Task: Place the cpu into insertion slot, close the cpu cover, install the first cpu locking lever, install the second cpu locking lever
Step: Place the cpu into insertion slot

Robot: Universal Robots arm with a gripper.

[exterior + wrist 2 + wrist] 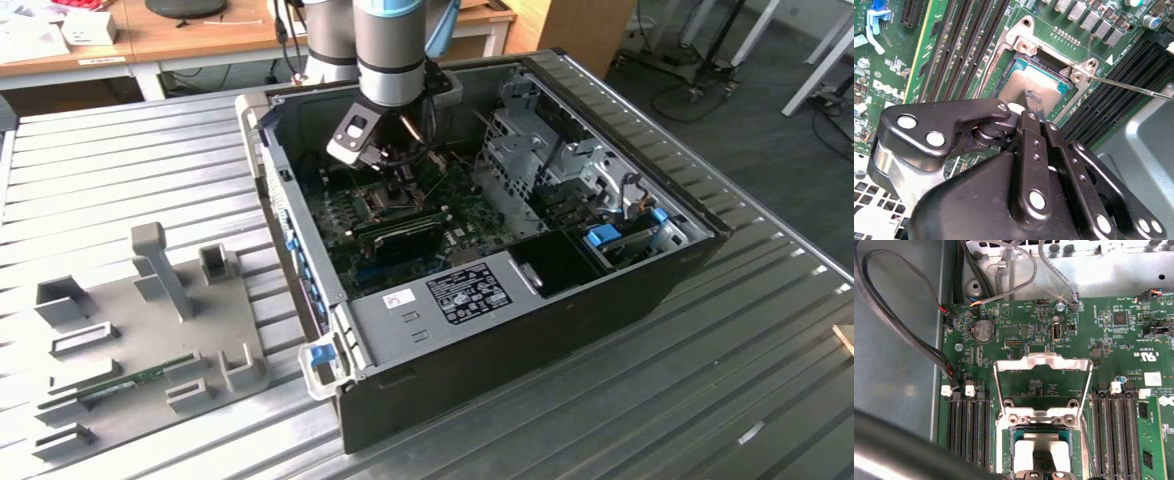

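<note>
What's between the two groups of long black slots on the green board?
The insertion slot holding the cpu, cpu cover raised, in the first wrist view.

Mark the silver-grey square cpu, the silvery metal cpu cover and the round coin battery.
silver-grey square cpu [1039,80], second wrist view, bare metal top.
silvery metal cpu cover [1041,360], first wrist view, frame's free bar.
round coin battery [983,331], first wrist view, centre.

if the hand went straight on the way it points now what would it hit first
Most likely the cpu, lying in the insertion slot: the hand points down at its silver top. The gap looks small, though depth is hard to judge.
</note>
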